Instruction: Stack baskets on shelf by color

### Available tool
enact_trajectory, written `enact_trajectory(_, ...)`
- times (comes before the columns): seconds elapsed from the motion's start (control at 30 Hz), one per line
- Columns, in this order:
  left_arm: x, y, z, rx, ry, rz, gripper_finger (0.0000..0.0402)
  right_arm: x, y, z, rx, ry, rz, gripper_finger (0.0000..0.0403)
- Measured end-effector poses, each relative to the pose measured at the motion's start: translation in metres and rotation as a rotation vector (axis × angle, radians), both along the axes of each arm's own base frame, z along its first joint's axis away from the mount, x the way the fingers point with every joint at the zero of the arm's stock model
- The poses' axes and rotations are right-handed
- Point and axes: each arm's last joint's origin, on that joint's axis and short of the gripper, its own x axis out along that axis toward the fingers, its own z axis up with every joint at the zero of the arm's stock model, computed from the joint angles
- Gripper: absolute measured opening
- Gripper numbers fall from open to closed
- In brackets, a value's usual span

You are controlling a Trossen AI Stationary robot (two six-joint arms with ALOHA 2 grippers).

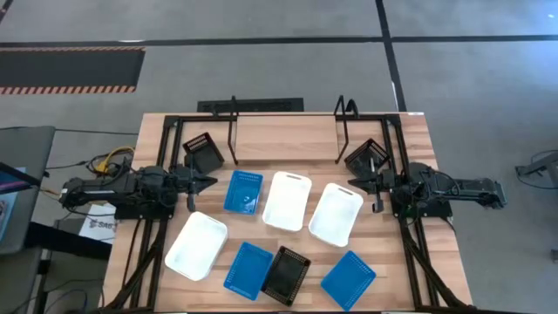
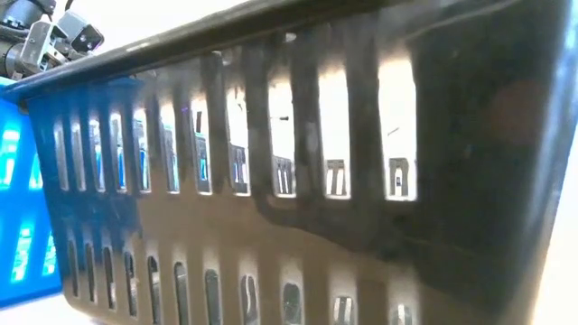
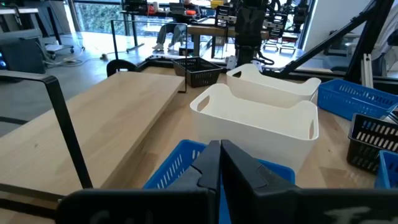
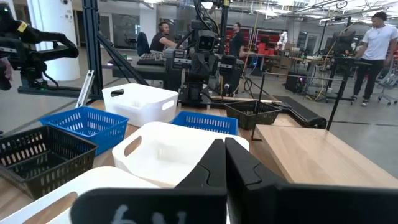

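People (image 4: 380, 37) stand and sit among desks beyond the wooden table (image 1: 283, 139).

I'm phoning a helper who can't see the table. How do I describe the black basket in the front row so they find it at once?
Seen from above, look at the table's front edge, the side away from the wooden shelf. Three baskets sit in a row there: blue, black, blue. Yours is the middle one, the only dark basket there.

**Even indoor light, low view blocked and blurred**

High view was evenly lit, soft short shadows under the white baskets (image 1: 287, 201) on the wooden table (image 1: 288, 135). Low view was filled by a black basket (image 2: 298, 181) pressed close, out of focus, bright backlight through its slots, glossy glare on its wall. Wrist views were bright from windows and ceiling lights; the near fingers were blurred.
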Motion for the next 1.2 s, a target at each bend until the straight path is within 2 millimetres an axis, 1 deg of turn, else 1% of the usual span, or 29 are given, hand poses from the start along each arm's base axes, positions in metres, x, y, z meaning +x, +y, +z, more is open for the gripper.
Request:
enact_trajectory(0.13, 0.0, 0.0, 0.0, -0.038, -0.006, 0.006, 0.0, 0.0, 0.0, 0.0, 0.0, 0.0, 0.0, 0.0006)
enact_trajectory(0.33, 0.0, 0.0, 0.0, -0.17, -0.029, 0.026, 0.0, 0.0, 0.0, 0.0, 0.0, 0.0, 0.0, 0.0006)
enact_trajectory(0.53, 0.0, 0.001, 0.001, -0.248, -0.066, 0.075, 0.0, 0.0, 0.0, 0.0, 0.0, 0.0, 0.0, 0.0006)
enact_trajectory(0.8, -0.001, 0.005, 0.002, -0.338, -0.121, 0.235, 0.0, 0.0, 0.0, 0.001, 0.0, -0.006, 0.0, 0.0006)
enact_trajectory(0.9, -0.002, 0.008, 0.002, -0.389, -0.158, 0.322, 0.0, 0.0, 0.0, 0.002, 0.0, -0.019, 0.0, 0.0006)
enact_trajectory(0.97, -0.003, 0.009, 0.003, -0.424, -0.192, 0.401, 0.0, 0.0, 0.0, 0.006, 0.003, -0.059, -0.009, 0.0006)
enact_trajectory(1.03, -0.004, 0.011, 0.003, -0.459, -0.231, 0.483, 0.0, -0.001, -0.001, 0.012, 0.068, -0.125, -0.026, 0.0006)
enact_trajectory(1.1, -0.005, 0.013, 0.003, -0.474, -0.26, 0.546, 0.0, -0.003, -0.001, 0.02, 0.18, -0.214, -0.027, 0.0006)
enact_trajectory(1.2, -0.006, 0.014, 0.003, -0.477, -0.277, 0.586, 0.0, -0.006, -0.001, 0.031, 0.323, -0.317, 0.006, 0.0006)
